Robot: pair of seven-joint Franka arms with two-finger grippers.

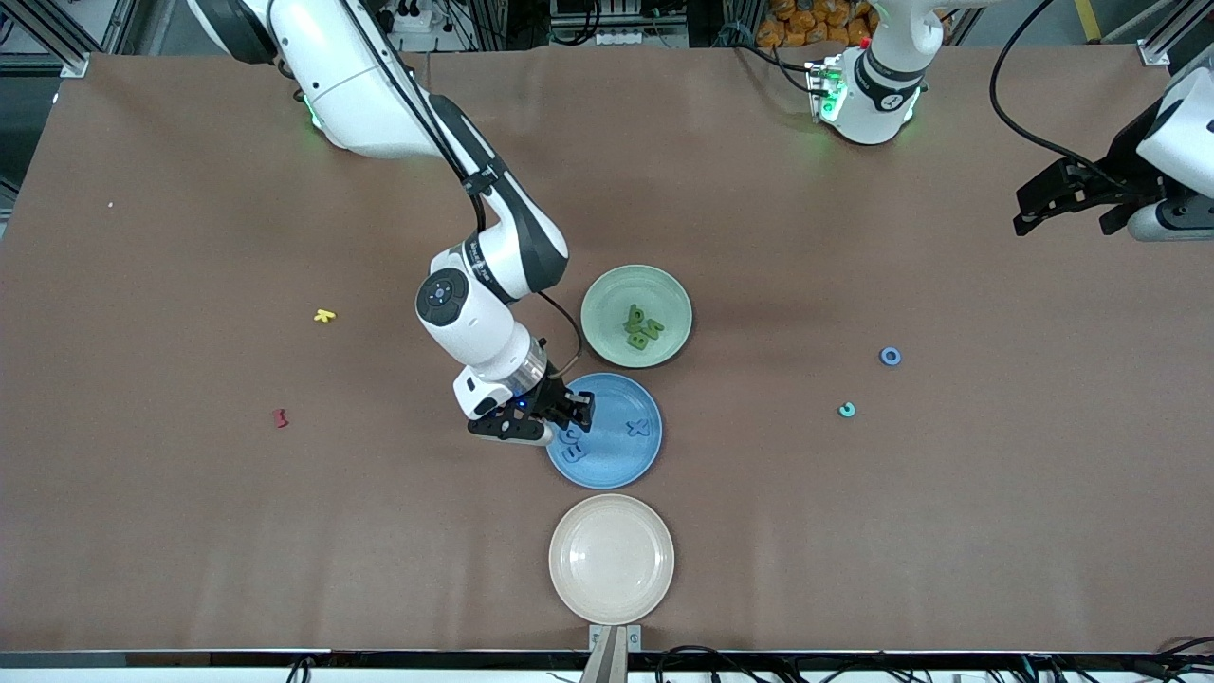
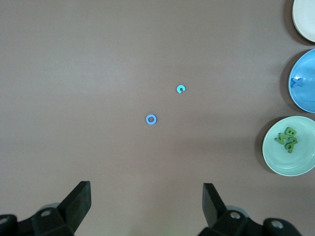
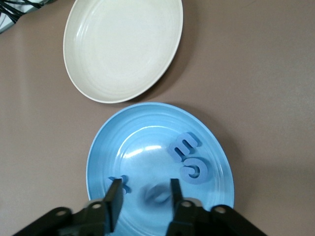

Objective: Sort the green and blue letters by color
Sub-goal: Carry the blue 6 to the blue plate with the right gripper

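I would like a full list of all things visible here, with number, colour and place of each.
green plate: one, pale green, mid-table
green letters: about three, leaf green, piled in the green plate
blue plate: one, blue, nearer the camera than the green plate
blue letters: at least three, periwinkle, in the blue plate
cream plate: one, cream, nearest the camera
blue ring: one, blue, on the table toward the left arm's end
teal C-shape: one, teal-green, beside the ring, nearer the camera
yellow letter: one, toward the right arm's end
dark red piece: one, nearer the camera than the yellow letter
right gripper: over the blue plate, jaws open
left gripper: waiting, jaws open
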